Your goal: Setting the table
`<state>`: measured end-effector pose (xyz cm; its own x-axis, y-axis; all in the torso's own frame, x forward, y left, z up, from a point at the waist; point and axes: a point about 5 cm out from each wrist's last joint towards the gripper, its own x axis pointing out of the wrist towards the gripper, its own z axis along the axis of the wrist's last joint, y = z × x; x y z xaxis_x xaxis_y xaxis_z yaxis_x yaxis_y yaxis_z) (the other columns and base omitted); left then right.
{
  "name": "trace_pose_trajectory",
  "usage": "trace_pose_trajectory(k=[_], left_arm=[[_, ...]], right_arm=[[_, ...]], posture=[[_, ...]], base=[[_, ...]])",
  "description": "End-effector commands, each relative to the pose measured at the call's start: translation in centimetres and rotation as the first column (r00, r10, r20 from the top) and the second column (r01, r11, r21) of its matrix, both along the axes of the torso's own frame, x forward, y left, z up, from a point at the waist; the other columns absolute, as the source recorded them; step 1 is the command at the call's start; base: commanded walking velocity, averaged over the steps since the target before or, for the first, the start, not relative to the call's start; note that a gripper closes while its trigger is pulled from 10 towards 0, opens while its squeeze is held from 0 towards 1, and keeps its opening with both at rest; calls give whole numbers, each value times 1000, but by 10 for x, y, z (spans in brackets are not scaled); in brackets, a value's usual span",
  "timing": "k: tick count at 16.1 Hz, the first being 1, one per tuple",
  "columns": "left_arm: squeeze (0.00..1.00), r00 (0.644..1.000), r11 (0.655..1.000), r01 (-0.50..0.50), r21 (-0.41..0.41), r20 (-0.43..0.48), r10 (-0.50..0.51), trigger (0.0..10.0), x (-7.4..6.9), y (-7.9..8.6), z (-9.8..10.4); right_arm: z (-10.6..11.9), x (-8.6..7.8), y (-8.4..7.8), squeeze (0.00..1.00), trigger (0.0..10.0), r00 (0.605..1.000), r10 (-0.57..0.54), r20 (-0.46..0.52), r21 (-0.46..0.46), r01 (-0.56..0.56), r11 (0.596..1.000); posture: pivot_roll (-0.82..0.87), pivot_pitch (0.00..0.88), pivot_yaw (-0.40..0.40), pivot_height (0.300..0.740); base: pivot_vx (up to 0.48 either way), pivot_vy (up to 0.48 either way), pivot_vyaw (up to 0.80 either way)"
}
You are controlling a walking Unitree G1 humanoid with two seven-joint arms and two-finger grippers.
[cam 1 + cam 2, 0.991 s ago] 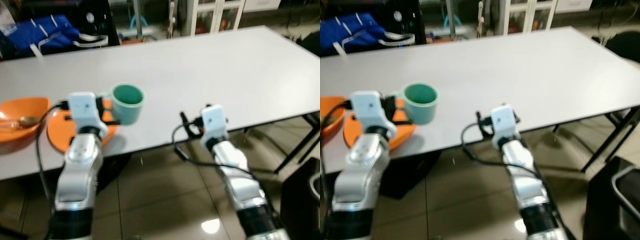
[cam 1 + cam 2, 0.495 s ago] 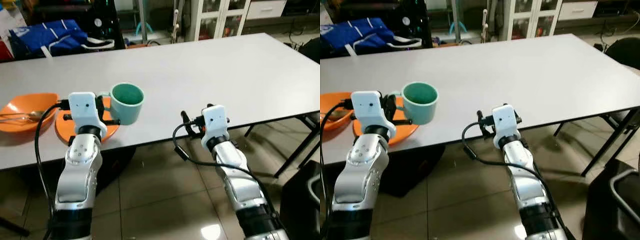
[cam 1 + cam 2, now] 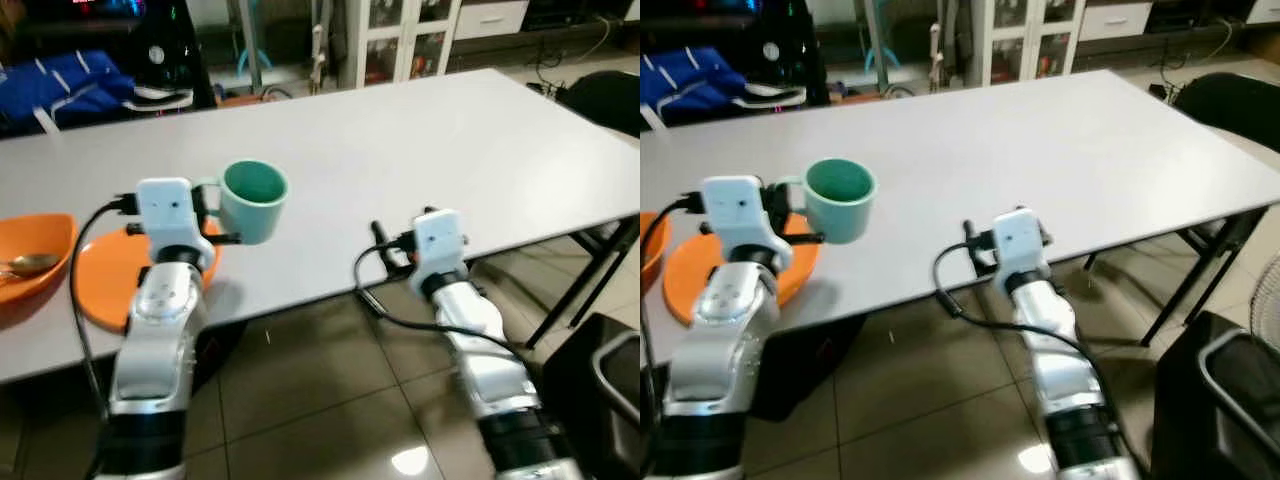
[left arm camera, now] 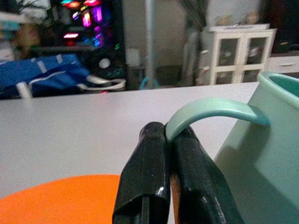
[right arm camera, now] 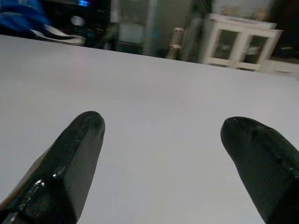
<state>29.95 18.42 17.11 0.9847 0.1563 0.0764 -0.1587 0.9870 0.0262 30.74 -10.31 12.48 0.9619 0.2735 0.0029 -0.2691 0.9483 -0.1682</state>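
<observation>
You have the pale green ceramic mug [image 3: 254, 202] up off the white worktop [image 3: 420, 140], carried by its curved handle [image 4: 212, 111]. It hangs upright, mouth up, above the near edge strip, with the flat round orange plate [image 3: 115, 275] just to its 8 o'clock on the worktop. By my reading, you are in the carry step of laying the setting: the mug is lifted but not yet put down.

The left gripper [image 4: 164, 144] has its two black fingers [image 4: 145, 172] pressed together on the handle, which arches out from between their tips toward the mug body. The body sits just beyond the fingertips, at 3 o'clock of the left wrist block in the head views, so all the weight hangs off that thin loop. Judge the hold as slim: a quick swing could let the mug rotate about the pinch.

The next move calls for you to pick a bare spot near the plate, lower until the base sits flat, and only then part the fingers. Keep the mug level on the way down.

At 9 o'clock of the plate, an orange bowl [image 3: 35, 262] rests at the picture's edge with a metal spoon [image 3: 25, 265] lying in it.

Your right gripper [image 5: 163, 154] hovers low over the near worktop edge at about 3 o'clock of the mug, well apart from it, fingers spread wide and holding nothing.
</observation>
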Motion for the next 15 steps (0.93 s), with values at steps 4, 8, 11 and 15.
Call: trace_pose_trajectory(k=[4, 8, 11, 15], left_arm=[[0, 1000, 999, -21, -25, 12, 21, 0, 1, -1, 3], [0, 1000, 1000, -13, -21, 10, 14, 0, 1, -2, 2], [0, 1000, 1000, -11, -16, 10, 11, 0, 1, -3, 3], [0, 1000, 1000, -4, -1, 1, 4, 0, 2, -4, 2]], right_arm=[[0, 0, 0, 0, 10000, 1000, 12, -3, -5, -12, 1000], [5, 0, 3, 0, 10000, 998, 46, 32, -41, -44, 998], [5, 0, 2, 0, 10000, 998, 48, 33, -38, -47, 998], [1, 0, 0, 0, 10000, 1000, 26, 0, 5, -26, 1000]], posture=[[-125, 0, 69, 740], [-124, 0, 70, 740], [-127, 0, 72, 740], [-127, 0, 73, 740]], base=[[364, 249, 0], [281, 96, 342], [0, 0, 800], [0, 0, 600]])
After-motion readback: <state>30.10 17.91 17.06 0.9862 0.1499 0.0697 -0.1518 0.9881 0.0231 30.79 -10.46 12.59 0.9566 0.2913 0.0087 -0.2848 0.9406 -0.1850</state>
